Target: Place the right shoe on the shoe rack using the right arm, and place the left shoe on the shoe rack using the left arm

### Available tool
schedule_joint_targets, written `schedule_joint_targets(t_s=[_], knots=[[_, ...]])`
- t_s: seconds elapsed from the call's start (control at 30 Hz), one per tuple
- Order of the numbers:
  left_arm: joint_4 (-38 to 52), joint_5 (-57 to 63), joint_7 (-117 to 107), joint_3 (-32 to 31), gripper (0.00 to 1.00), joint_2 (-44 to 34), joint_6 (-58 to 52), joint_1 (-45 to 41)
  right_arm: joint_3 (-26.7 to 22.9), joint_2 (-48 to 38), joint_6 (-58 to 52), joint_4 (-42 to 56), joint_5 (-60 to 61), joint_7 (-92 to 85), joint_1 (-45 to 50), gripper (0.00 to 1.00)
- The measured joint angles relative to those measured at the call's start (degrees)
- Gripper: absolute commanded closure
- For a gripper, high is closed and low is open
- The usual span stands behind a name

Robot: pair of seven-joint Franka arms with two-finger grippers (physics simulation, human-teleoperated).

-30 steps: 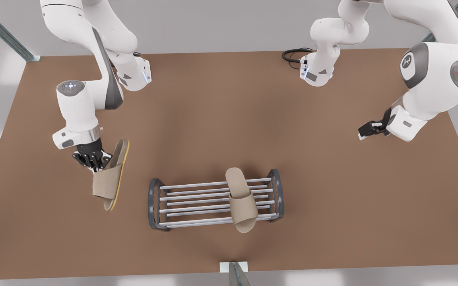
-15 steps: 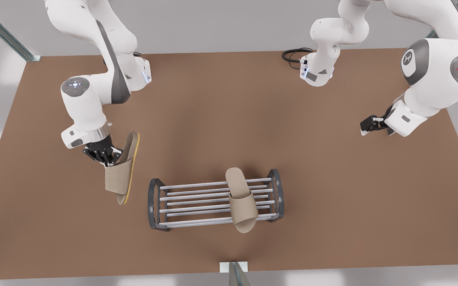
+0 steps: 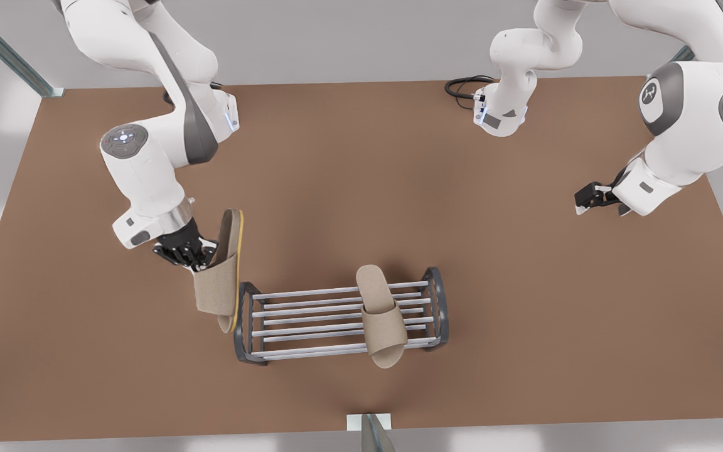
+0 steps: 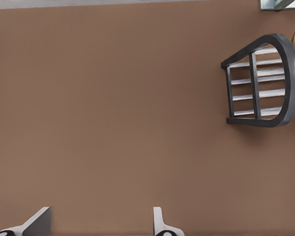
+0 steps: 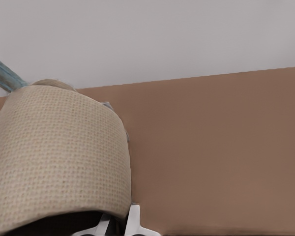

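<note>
one beige slipper (image 3: 381, 317) lies across the shoe rack (image 3: 338, 317) toward the front view's right end. the other slipper (image 3: 220, 276) hangs sole-edge up just beside the rack's other end, pinched in the right gripper (image 3: 193, 258). the left gripper (image 3: 589, 199) waits well apart over the table (image 3: 361, 188), fingers (image 4: 161, 224) spread on nothing.

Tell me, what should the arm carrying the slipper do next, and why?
Probably carry it a little farther over the shoe rack before lowering. The right gripper holds the slipper tilted at the rack's end frame, and the bars beside the other slipper are free. The left gripper waits apart, open.
</note>
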Motion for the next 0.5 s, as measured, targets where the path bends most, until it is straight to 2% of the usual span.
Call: schedule_joint_targets(t_s=[0.17, 0.2, 0.27, 0.3, 0.4, 0.5], knots=[[0.0, 0.2, 0.7, 0.0, 0.00, -0.2, 0.0, -0.2, -0.7, 3.6, -0.9, 3.1, -0.7, 1.5, 6.7, 0.79], [0.0, 0.2, 0.8, 0.0, 0.00, -0.2, 0.0, -0.1, -2.8, 5.6, -1.1, 5.5, -1.4, 2.0, 9.6, 0.79], [0.0, 0.2, 1.0, 0.0, 0.00, -0.2, 0.0, -0.1, -12.7, 9.1, -1.8, 10.7, -2.4, 2.8, 19.7, 0.79], [0.0, 0.2, 1.1, 0.0, 0.00, -0.2, 0.0, -0.1, -15.4, 10.9, -2.1, 13.2, -2.7, 3.1, 22.5, 0.79], [0.0, 0.2, 1.4, -0.1, 0.00, -0.3, 0.0, 0.0, -23.2, 15.7, -2.8, 19.4, -3.5, 4.2, 30.7, 0.79], [-0.1, 0.3, 1.6, 0.0, 0.00, -0.2, 0.1, -0.1, -27.5, 18.8, -3.1, 22.6, -3.7, 5.2, 36.6, 0.79]])
